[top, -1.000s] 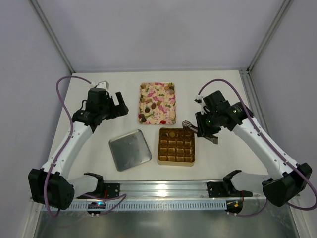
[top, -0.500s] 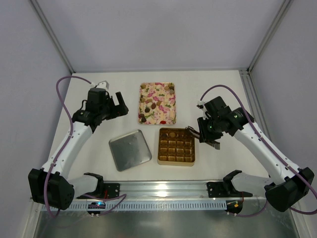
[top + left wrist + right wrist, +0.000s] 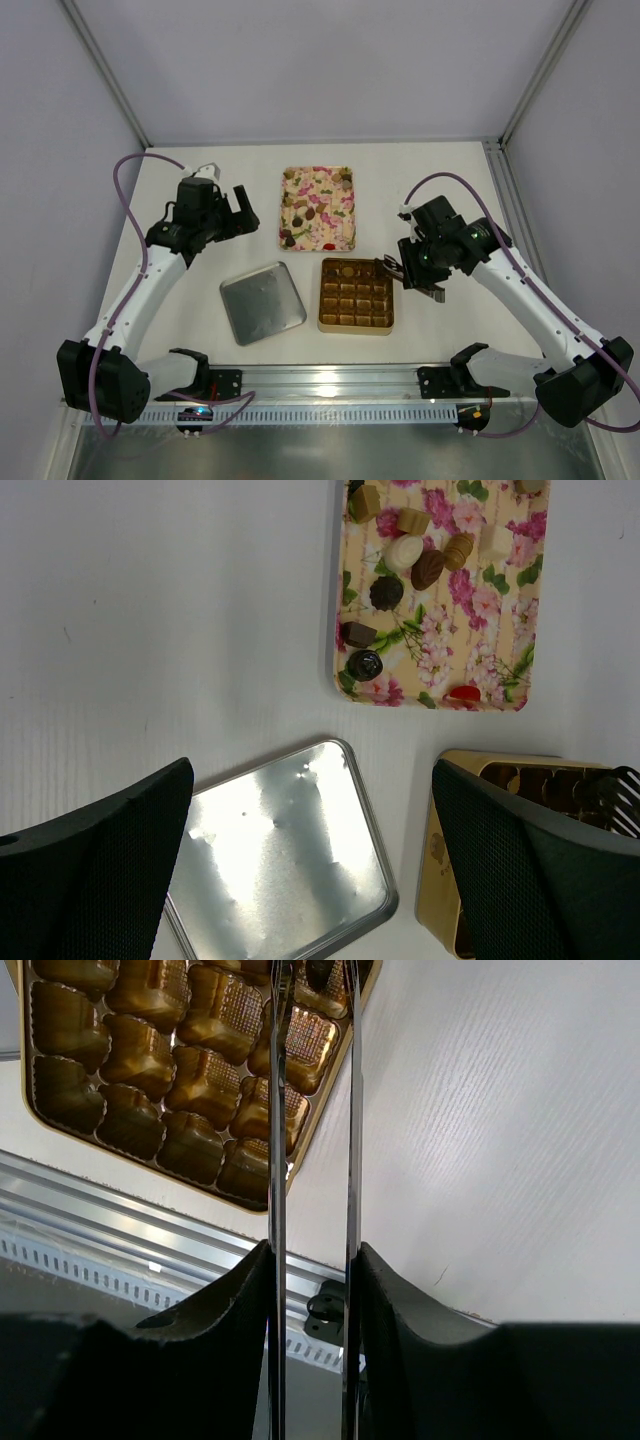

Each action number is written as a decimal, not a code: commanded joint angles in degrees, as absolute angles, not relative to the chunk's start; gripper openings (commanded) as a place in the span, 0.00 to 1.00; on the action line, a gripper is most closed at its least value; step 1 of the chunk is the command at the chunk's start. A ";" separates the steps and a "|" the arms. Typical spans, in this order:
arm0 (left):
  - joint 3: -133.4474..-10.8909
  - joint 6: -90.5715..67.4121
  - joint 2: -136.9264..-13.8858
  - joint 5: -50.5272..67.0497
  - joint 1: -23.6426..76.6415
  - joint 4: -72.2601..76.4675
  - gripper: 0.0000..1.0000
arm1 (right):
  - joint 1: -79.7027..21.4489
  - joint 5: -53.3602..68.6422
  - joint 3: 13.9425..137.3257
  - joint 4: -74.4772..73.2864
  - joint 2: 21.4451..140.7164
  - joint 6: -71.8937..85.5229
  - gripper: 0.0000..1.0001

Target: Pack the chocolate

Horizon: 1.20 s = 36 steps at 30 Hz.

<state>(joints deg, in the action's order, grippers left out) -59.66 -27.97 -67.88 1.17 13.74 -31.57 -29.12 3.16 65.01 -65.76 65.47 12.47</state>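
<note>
Left claw (image 3: 245, 208) hung wide open above the tabletop (image 3: 150, 630), holding nothing, well apart from the sweets. Most of the chocolate (image 3: 386, 590) lay loose on the floral tray (image 3: 500, 650) at the far middle: brown, cream and dark pieces, plus one red. Just near of the tray sat the gold box (image 3: 356, 324) with its grid of cells. One brown round (image 3: 345, 268) sat in the far row's second cell from the left. A silver tin lid (image 3: 290, 860) lay left of the box. Right claw (image 3: 413, 283) was over the box's far-right corner, its thin blades narrowly parted. A dark bit showed between the tips, but I could not tell whether it was gripped.
</note>
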 commanded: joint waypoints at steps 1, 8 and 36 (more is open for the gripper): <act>-61.26 -27.25 -68.29 1.67 13.71 -31.11 1.00 | -28.92 2.37 65.56 -65.74 63.81 13.10 0.40; -61.35 -27.25 -68.47 1.76 13.62 -31.11 1.00 | -28.83 1.93 72.23 -66.53 66.35 11.78 0.41; -61.35 -27.42 -68.82 2.46 13.62 -31.03 1.00 | -27.25 3.95 114.34 -58.36 113.90 14.32 0.41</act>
<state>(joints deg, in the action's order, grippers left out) -59.66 -27.99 -68.75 1.61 13.74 -31.57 -27.46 3.97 110.54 -59.83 113.40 12.47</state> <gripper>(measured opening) 0.996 0.417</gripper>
